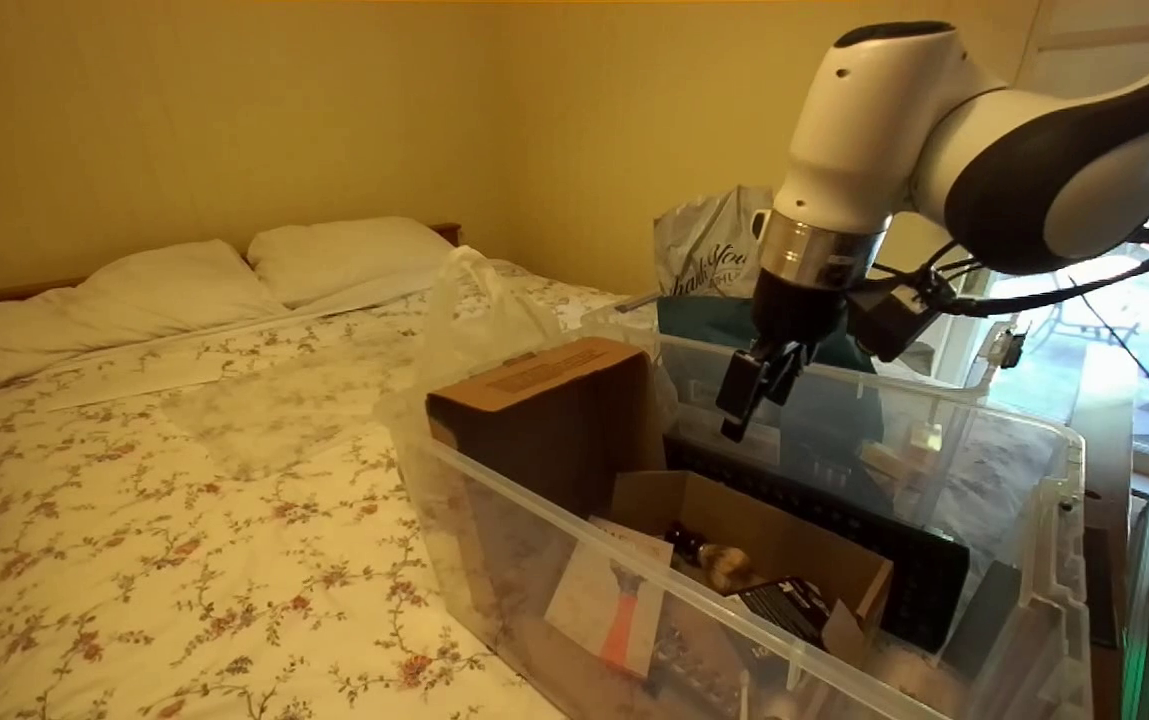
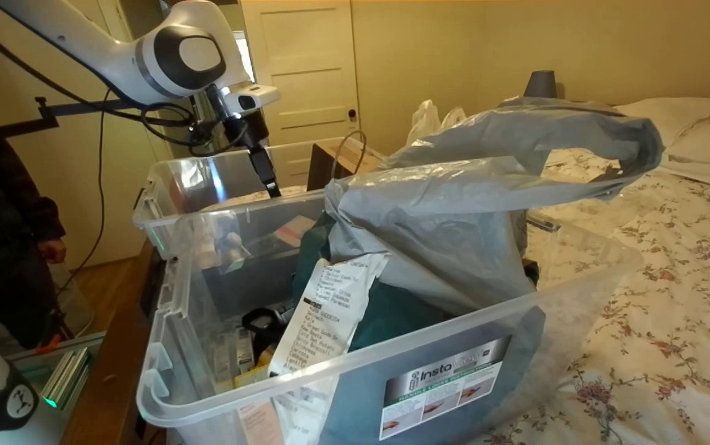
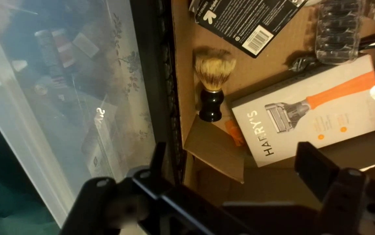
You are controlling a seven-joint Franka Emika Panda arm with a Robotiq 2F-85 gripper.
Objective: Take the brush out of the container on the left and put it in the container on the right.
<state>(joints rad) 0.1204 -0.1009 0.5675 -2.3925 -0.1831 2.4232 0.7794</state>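
The shaving brush, with tan bristles and a glossy black handle, lies in a small cardboard box inside a clear plastic bin. It shows in the wrist view and in an exterior view. A second clear bin stands beside the first and holds a grey plastic bag and dark green cloth. My gripper is above the brush's bin, near the wall between the bins, in both exterior views. In the wrist view the gripper has its fingers wide apart with nothing held. The brush is ahead of the fingertips, untouched.
A white Harry's box and a black package lie near the brush. The cardboard box wall and flap are close. A tall brown box stands in the bin. The grey bag rises above the second bin.
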